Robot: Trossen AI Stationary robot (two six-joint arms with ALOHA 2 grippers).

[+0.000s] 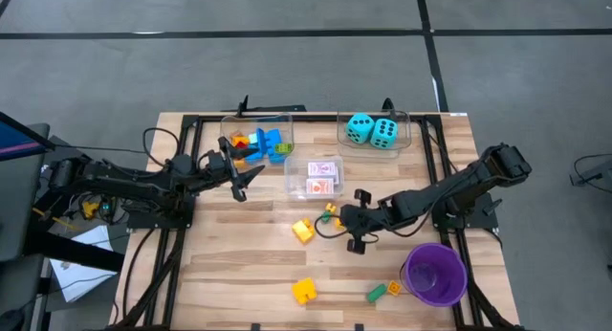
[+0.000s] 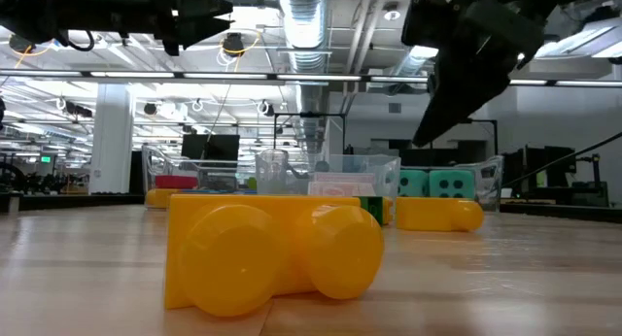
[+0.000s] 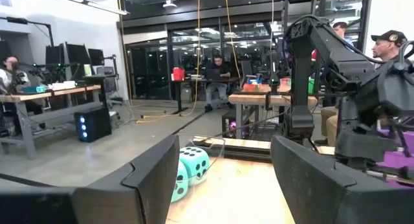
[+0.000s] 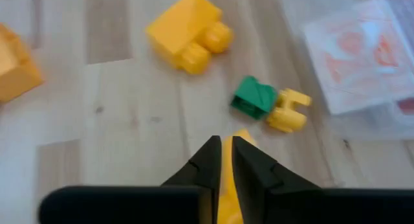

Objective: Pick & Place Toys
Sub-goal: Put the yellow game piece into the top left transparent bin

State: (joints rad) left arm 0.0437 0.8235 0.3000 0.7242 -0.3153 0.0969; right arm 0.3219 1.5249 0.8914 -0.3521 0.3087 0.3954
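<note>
My right gripper (image 4: 226, 153) hangs over the table's middle, slanting down, nearly shut and empty above a small yellow brick (image 4: 226, 185). Ahead of it lie a green brick joined to a yellow piece (image 4: 262, 101) and a yellow brick (image 4: 187, 30). The high view shows my right gripper (image 1: 344, 218) near the card-pack bin (image 1: 314, 176). My left gripper (image 1: 241, 181) hovers open beside the brick bin (image 1: 256, 143), holding nothing; from its wrist I see the turquoise dice (image 3: 191, 169). More bricks (image 1: 305, 291) (image 1: 382, 291) lie toward the near edge. My right gripper holds nothing between its two fingers, which come slanting down from above. One end of the small yellow brick (image 4: 244, 138) shows past the fingertips. The rest of the brick is partly hidden behind the fingers, and it lies on the table.
A purple cup (image 1: 435, 274) stands at the near right, close to my right arm. Three clear bins line the far side: bricks, card packs, and dice (image 1: 373, 130). A yellow brick (image 2: 272, 249) lies close to the low camera. People sit in the room beyond.
</note>
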